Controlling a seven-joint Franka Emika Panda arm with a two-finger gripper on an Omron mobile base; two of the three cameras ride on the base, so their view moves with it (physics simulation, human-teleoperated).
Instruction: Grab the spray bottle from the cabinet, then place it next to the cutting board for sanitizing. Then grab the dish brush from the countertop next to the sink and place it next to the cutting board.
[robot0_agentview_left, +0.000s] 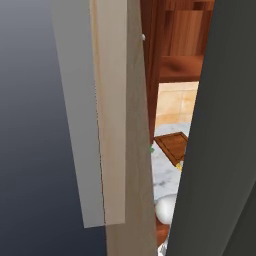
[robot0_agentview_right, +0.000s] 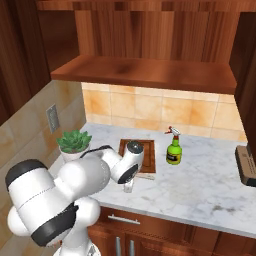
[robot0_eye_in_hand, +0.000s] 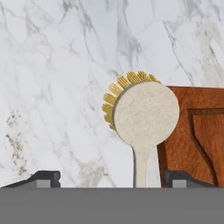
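While the gripper (robot0_eye_in_hand: 111, 177) hangs over the veined white marble countertop (robot0_eye_in_hand: 57, 65), its two dark fingertips (robot0_eye_in_hand: 43, 177) stand wide apart, gripping nothing. Between them lies the dish brush (robot0_eye_in_hand: 144, 116): round speckled cream head, yellow bristles fanning from nine to one o'clock, slim handle. Its head overlaps the grooved brown wooden cutting board (robot0_eye_in_hand: 194, 131) at three o'clock. At the board's far right stands the green spray bottle (robot0_agentview_right: 174, 147), across the board from a leafy potted plant (robot0_agentview_right: 74, 142)

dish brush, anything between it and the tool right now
Nothing visible does. In the hand view the dish brush lies on the countertop beside the cutting board, its handle running between the open tool's fingertips.
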